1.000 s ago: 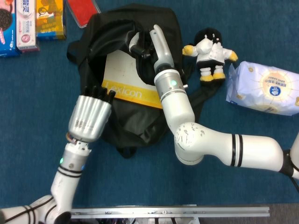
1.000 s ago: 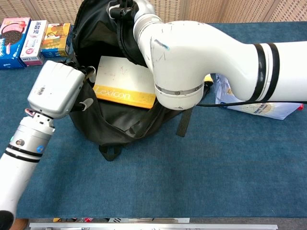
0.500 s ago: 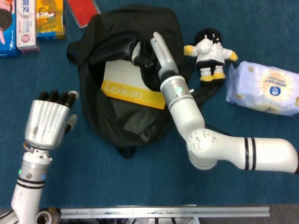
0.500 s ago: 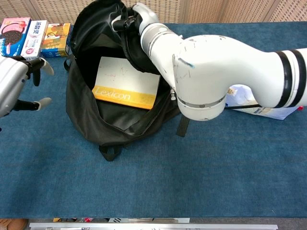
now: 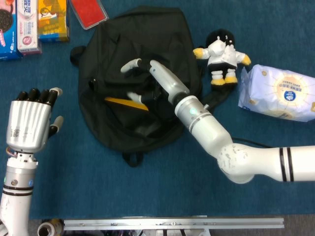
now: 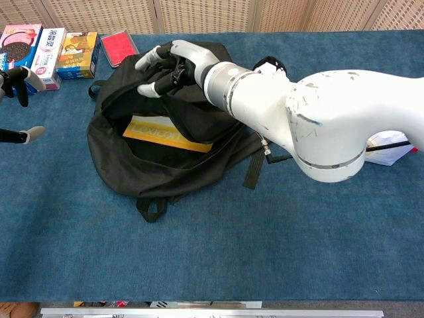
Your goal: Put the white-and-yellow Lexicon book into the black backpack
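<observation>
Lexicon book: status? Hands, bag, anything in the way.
Left hand open, off to the side. Right hand on the black backpack flap. Lexicon book inside, yellow edge showing. Nothing in the way.

The table (image 5: pixel 162 196) has a blue cloth top. A black backpack (image 5: pixel 123 123) lies on it. Up and left of the backpack sit two snack boxes (image 5: pixel 29 22), a toothpaste box and a flat red case (image 5: pixel 88 12). Right of the backpack lies a small penguin toy (image 5: pixel 220 56), then a white tissue pack (image 5: pixel 280 92).
</observation>
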### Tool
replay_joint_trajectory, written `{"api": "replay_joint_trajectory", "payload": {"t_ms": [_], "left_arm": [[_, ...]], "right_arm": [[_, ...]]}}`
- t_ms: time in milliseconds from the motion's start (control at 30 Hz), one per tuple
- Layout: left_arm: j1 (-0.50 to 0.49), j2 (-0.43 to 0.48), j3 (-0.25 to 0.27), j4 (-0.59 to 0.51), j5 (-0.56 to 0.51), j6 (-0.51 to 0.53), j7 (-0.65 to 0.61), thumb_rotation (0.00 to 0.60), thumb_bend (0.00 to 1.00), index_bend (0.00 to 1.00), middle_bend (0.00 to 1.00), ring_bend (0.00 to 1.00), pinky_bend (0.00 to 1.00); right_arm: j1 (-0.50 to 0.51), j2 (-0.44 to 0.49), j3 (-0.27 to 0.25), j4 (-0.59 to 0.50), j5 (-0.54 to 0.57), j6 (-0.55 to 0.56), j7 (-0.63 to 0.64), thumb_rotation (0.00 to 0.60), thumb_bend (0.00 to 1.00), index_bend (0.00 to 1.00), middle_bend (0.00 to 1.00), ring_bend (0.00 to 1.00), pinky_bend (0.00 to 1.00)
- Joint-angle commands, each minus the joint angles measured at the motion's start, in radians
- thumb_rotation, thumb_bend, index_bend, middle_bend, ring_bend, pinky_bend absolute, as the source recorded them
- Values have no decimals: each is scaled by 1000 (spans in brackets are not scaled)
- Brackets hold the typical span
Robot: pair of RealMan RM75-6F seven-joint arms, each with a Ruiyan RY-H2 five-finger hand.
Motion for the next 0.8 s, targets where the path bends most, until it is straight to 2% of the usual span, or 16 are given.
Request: {"api": "replay_joint_trajectory", "payload": {"t_ms": [33, 167, 300, 433, 500, 600, 800], "left_arm": [[3, 3, -6, 0, -1, 0, 6, 600, 131, 364, 536, 448, 544], [6, 6, -12, -4, -5, -5, 6, 600, 131, 364, 530, 441, 540], [6, 14, -19, -9, -7, -12, 2, 600, 131, 363, 528, 440, 540], [6, 26, -34, -16, -16, -16, -10, 600, 131, 362, 528, 440, 540], [6, 32, -41, -18, -22, -17, -21, 600, 131, 362, 528, 440, 540], [6, 45, -48, -23, -37, -29, -47, 600, 131, 362, 527, 440, 540], [0, 80, -59, -35, -81, -78, -117, 600, 132, 363, 528, 440, 536]], "right_arm": [[1, 26, -32, -16, -18, -31, -8, 600, 142, 95, 180, 83, 172], [-6, 36, -48, -25, -70, -25, 13, 600, 66, 24, 133, 41, 124], [-21, 52, -55, -42, -125, -21, 44, 600, 25, 10, 119, 32, 105], [-43, 106, -53, -79, -145, -36, 77, 600, 5, 10, 119, 32, 102], [-53, 135, -71, -94, -172, -20, 65, 600, 4, 10, 123, 31, 102], [-84, 181, -119, -117, -235, 45, 32, 600, 66, 24, 185, 53, 115], [-188, 282, -252, -136, -411, 202, -39, 600, 227, 156, 312, 154, 266]]}}
